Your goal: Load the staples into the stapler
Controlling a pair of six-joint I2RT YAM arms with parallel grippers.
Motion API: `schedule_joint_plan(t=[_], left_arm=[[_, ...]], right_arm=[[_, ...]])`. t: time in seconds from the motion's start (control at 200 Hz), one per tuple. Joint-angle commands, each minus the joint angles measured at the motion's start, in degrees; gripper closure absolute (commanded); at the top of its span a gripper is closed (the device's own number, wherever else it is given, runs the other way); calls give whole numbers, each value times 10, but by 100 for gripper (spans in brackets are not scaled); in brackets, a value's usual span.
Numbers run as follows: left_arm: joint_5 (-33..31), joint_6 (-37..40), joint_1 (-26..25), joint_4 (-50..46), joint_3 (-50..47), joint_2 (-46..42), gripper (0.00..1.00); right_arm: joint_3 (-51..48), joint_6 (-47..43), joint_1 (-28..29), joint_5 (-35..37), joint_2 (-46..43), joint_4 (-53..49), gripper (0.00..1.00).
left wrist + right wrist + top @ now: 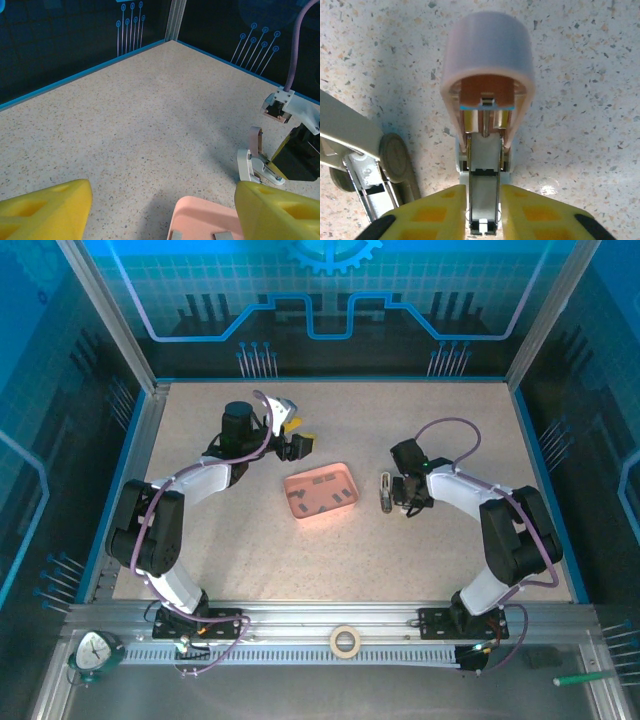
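The stapler (386, 492) lies open on the table, right of the salmon-pink tray (345, 472). In the right wrist view its pink lid (489, 60) is swung up and its grey metal channel (484, 165) runs back between my yellow fingers (540, 215). My right gripper (484, 210) brackets that channel, with thin slits of light on both sides, so it stands narrowly open. Dark grey staples (325, 481) lie in the tray. My left gripper (297, 445) hovers wide open and empty over the table beyond the tray's far edge. Past it is the stapler (252, 162).
Blue-edged walls (330, 380) enclose the speckled table. A tape roll (346, 642) and a small clock (96, 650) sit on the rail in front of the arm bases. Bare tabletop stretches ahead of the left gripper toward the far corner (170, 42).
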Motion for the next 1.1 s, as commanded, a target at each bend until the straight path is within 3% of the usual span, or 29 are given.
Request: schedule_joint_plan(t=[0.0, 0.32, 0.67, 0.905, 1.096], left_arm=[[-1, -6, 3, 8, 9, 4, 24], [-4, -5, 3, -6, 24, 6, 23], [-27, -36, -5, -47, 80, 32, 21], [-54, -46, -42, -123, 114, 30, 17], [-67, -79, -84, -214, 153, 43, 19]], right_arm=[[6, 9, 11, 22, -30, -28, 73], [12, 46, 23, 55, -161, -90, 65], [-78, 172, 16, -55, -299, -35, 61], [-113, 276, 11, -115, -318, -13, 60], [-195, 382, 12, -166, -326, 96, 60]])
